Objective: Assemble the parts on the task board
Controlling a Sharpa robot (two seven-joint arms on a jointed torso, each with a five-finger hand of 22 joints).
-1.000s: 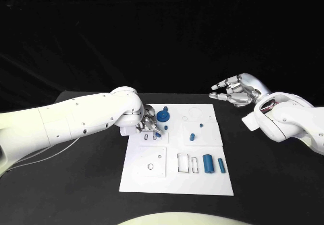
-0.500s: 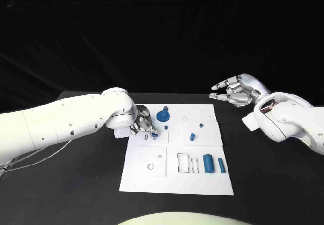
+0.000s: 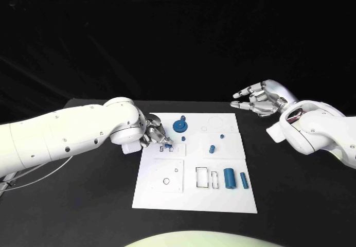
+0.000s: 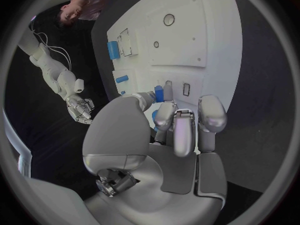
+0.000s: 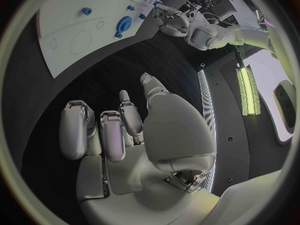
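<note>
In the head view, the white task board (image 3: 194, 162) lies in the middle of the black worktop (image 3: 82, 206). The left hand (image 3: 156, 135) is down at the board's far left part, its fingertips closing on a small blue part (image 3: 170, 146) next to a narrow slot there. Just beyond it a blue gear (image 3: 179, 125) stands on the board, with a small blue peg (image 3: 183, 138) near it. Toward the middle right are a small blue stud (image 3: 221, 137) and a short blue piece (image 3: 211, 150). In the near right part a large blue cylinder (image 3: 229, 178) lies beside a thin blue pin (image 3: 243, 179), close to two rectangular cut-outs. The right hand (image 3: 260, 100) hangs above the worktop beyond the board's far right corner, fingers apart and holding nothing.

In the left wrist view, the left hand (image 4: 178, 130) has its fingers drawn together over the task board (image 4: 187, 30), and the small blue part (image 4: 159, 93) sits pinched at their tips, just beside a slot. The large blue cylinder (image 4: 113, 50) lies further off.

In the right wrist view, the right hand (image 5: 125, 130) is spread and empty over the dark worktop (image 5: 100, 80). The task board (image 5: 75, 20) is well apart from it, with the blue gear (image 5: 124, 24) and the left hand (image 5: 167, 14) at its edge.
</note>
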